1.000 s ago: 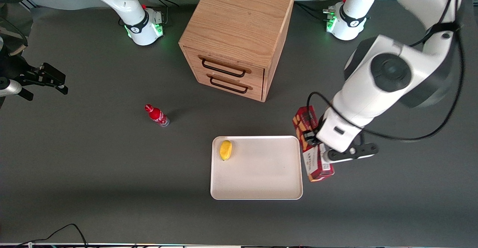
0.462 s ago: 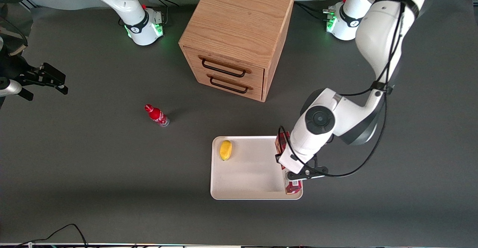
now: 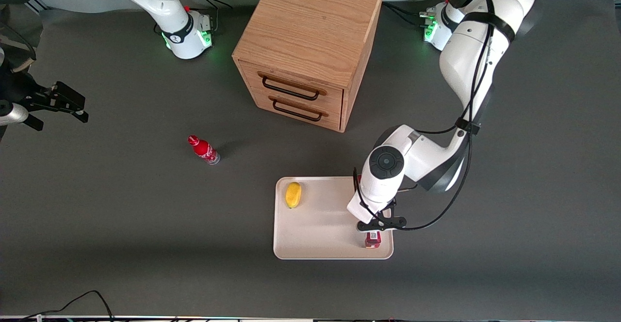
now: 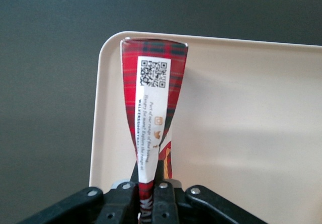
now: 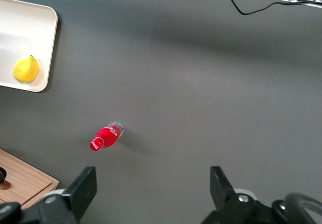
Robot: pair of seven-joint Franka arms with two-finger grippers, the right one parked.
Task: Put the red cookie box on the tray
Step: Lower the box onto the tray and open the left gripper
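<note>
Red tartan cookie box (image 4: 152, 108) sits clamped between the closed fingers (image 4: 160, 196) of the left gripper (image 3: 374, 225), which hangs over the cream-white tray (image 3: 320, 225) at its corner toward the working arm's end and nearest the front camera. Below the gripper, the box points down into that corner; whether its end touches the tray floor cannot be told. A yellow lemon (image 3: 293, 194) lies in the tray well apart from the gripper. A small red bottle (image 3: 203, 149) and a wooden drawer cabinet (image 3: 305, 45) stand farther off on the grey table (image 3: 121, 205).

Red cookie box (image 3: 372, 239) mostly hidden under pincer (image 3: 374, 225); pincer's body cut off at wrist view's edge.
</note>
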